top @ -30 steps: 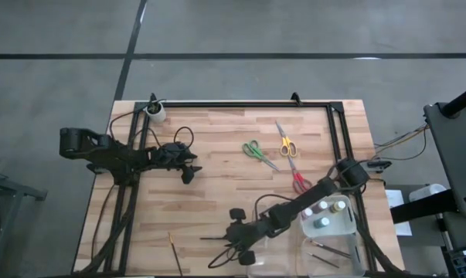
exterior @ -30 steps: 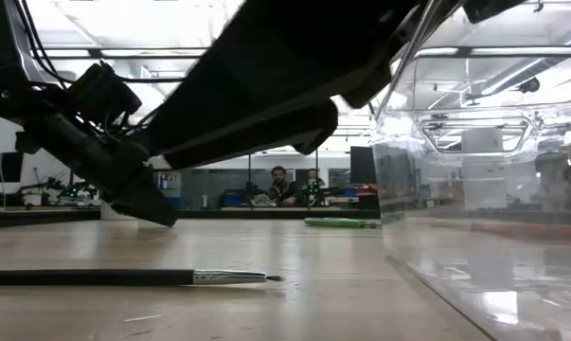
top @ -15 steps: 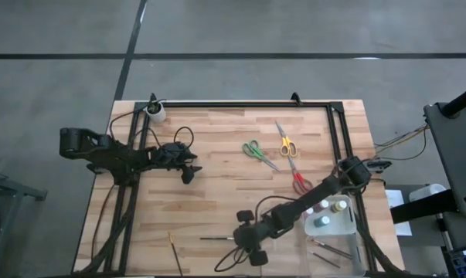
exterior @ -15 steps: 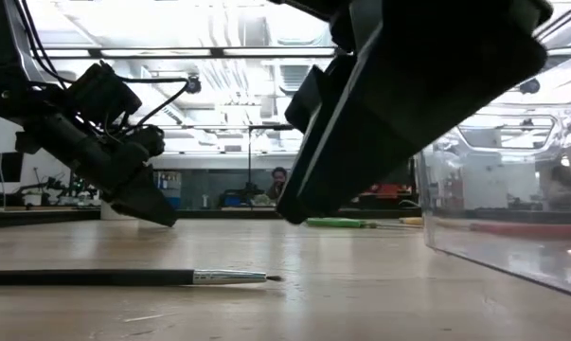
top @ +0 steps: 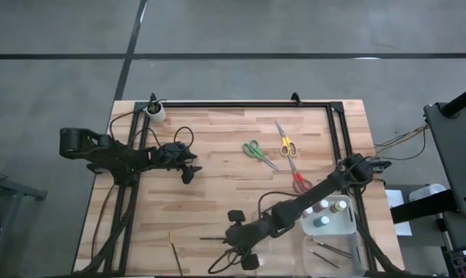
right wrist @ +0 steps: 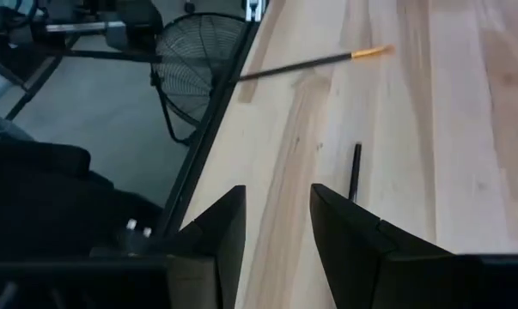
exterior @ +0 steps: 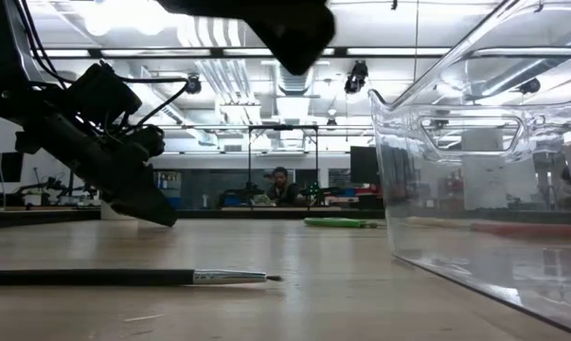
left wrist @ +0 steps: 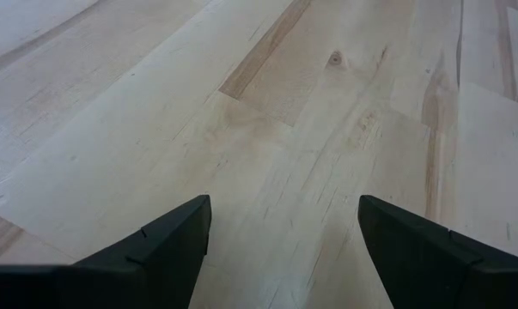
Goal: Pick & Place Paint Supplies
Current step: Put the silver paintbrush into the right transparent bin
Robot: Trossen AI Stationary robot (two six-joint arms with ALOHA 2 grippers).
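Observation:
A dark-handled brush (top: 211, 239) (exterior: 124, 277) lies flat on the wood near the table's front edge. A thinner brush with a yellow end (top: 174, 251) (right wrist: 310, 62) lies to its left. My right gripper (top: 234, 245) (right wrist: 277, 193) hangs open above the table just right of the dark brush (right wrist: 355, 172), with nothing between its fingers. Green scissors (top: 256, 150), yellow scissors (top: 285, 143) and red scissors (top: 298, 179) lie flat at the middle right. Small capped bottles (top: 325, 210) stand in the clear tray (top: 358, 232). My left gripper (top: 190, 174) (left wrist: 284, 206) waits open at the left.
A small white cup (top: 155, 112) stands at the far left corner. A black frame rail (top: 240, 103) runs along the far edge and down both sides. The clear tray's wall (exterior: 484, 189) rises at the front right. Bare wood lies between the two arms.
My right gripper has risen from just above the table near the dark brush, so that only its lower end shows at the top of the low view. Its fingers have kept the same gap. The dark brush has stayed flat on the table.

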